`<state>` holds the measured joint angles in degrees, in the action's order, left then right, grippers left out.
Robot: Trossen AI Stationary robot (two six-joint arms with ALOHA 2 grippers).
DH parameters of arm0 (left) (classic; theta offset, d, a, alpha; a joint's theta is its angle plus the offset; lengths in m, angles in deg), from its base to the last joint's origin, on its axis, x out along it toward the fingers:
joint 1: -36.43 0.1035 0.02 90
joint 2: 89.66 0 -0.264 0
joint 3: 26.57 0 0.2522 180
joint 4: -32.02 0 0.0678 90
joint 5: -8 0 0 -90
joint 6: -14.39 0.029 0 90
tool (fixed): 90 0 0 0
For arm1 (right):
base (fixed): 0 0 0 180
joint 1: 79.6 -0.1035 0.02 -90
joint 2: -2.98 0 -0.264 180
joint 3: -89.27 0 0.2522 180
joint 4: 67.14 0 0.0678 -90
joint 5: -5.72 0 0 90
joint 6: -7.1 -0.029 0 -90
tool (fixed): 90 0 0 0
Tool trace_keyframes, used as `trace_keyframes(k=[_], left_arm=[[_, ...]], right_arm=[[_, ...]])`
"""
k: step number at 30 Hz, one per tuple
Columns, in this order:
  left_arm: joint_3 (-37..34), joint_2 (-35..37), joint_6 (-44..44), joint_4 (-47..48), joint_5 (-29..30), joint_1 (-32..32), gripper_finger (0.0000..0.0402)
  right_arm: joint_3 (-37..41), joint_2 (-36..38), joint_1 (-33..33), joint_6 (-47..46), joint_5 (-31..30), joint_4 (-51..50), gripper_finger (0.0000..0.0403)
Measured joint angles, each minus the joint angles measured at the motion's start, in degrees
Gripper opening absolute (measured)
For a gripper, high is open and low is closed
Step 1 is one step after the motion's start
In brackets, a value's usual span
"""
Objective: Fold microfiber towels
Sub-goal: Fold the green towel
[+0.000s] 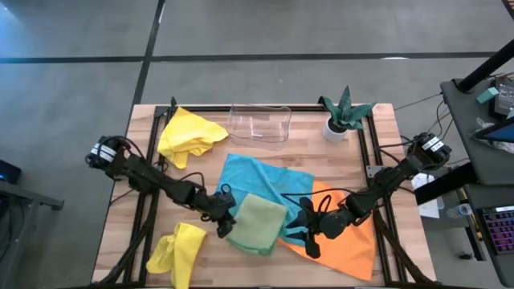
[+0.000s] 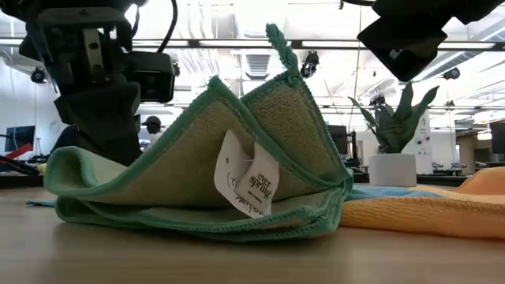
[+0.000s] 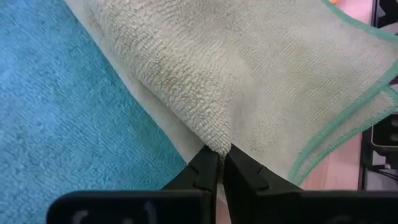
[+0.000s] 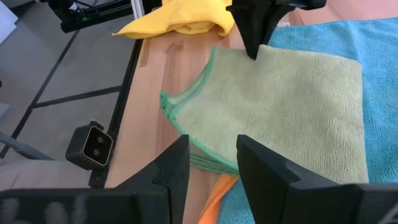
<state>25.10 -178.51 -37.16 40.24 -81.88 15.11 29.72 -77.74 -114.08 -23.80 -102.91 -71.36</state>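
Left wrist view: left gripper (image 3: pixel 221 163) jaws pinching green towel (image 3: pixel 261 81) | step: mid-fold | right gripper (image 4: pixel 211 152) jaws spread, hovering | next: open left gripper, release towel, likely.

The left arm reaches from the left edge of the high view down toward lower centre, its wrist bent low over the table. The left gripper (image 1: pixel 226 218) sits just left of centre in the lower half of the frame, its fingers (image 3: pixel 208 169) pinched tightly together with fabric caught between the tips. The right arm slants in from the right edge toward lower centre. The right gripper (image 1: pixel 309 238) hovers right of centre, its two fingers (image 4: pixel 177 163) standing partly apart, holding nothing.
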Motion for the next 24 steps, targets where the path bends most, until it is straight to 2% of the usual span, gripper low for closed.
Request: trace_keyframes(k=[17, 20, 24], left_arm=[[-0.04, 0.81, 7.28, 0.61, -0.42, 2.15, 0.0016], [-0.04, 0.83, 7.51, 0.63, -1.42, 2.25, 0.0033], [0.01, 0.88, 8.79, 1.37, -1.75, 2.25, 0.0077]], right_arm=[[0.07, 0.0, 0.0, 0.0, 0.0, 0.04, 0.0125], [0.07, 0.0, 0.0, -0.26, 0.0, 0.04, 0.0125], [0.09, 0.0, 0.0, -0.92, 0.02, 0.04, 0.0125]])
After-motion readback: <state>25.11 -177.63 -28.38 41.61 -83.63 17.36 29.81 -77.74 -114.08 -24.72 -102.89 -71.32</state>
